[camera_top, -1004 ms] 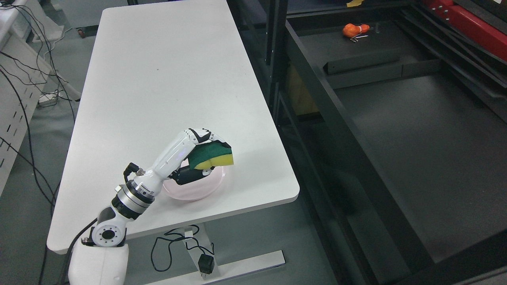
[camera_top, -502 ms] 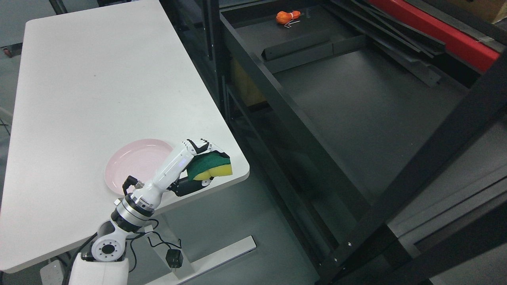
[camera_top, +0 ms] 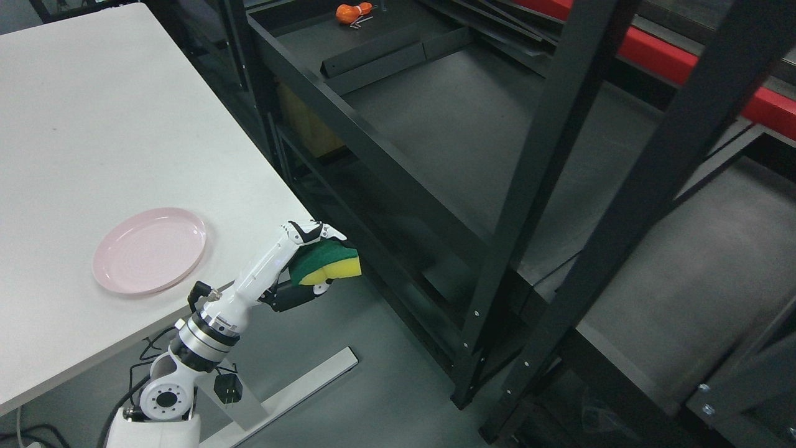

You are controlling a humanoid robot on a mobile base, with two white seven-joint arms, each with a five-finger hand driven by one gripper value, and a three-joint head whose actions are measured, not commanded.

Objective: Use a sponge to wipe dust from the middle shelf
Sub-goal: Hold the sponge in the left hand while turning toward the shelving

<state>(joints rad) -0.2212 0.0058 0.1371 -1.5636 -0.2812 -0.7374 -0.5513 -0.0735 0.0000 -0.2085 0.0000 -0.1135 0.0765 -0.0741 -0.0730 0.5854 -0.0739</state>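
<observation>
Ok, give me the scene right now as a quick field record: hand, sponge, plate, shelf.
left hand: shut on sponge, held in the air past the table corner
right hand: not in view
sponge: green and yellow, short of the shelf
plate: pink, bare, on table
shelf: black, dark deck, sponge not touching it

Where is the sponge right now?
In the head view, the sponge sits gripped in the left hand, past the white table corner, short of the black shelf.
</observation>
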